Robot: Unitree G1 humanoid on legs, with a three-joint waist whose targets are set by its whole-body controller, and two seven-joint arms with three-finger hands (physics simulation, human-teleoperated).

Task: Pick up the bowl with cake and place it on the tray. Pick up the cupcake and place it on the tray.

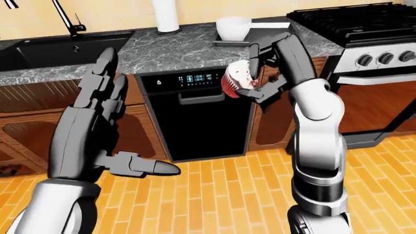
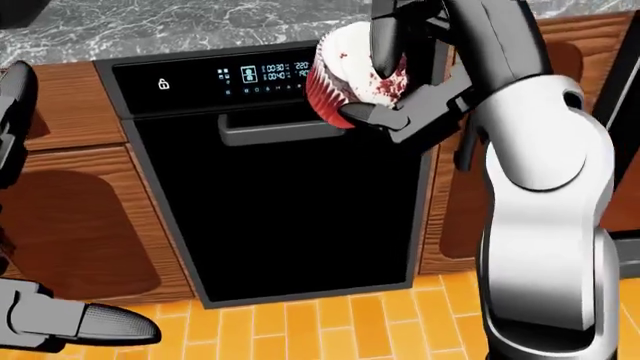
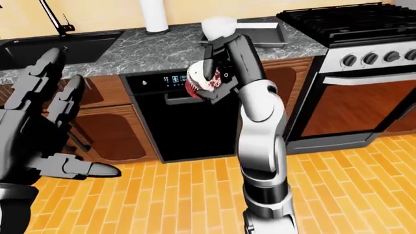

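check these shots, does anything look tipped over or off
Yes: the white-frosted cupcake in a red ribbed wrapper, gripped by the right hand, lies tipped on its side, wrapper base pointing view-left. The open left hand holds nothing.

White-shelled forearms, dark grey jointed three-finger robot hand (image 1: pixel 104 117) each side

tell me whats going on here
The robot's right hand is shut on a cupcake with a red wrapper, held up before the black dishwasher. Its left hand is open and empty. On the counter above, a white bowl already sits on the tray.
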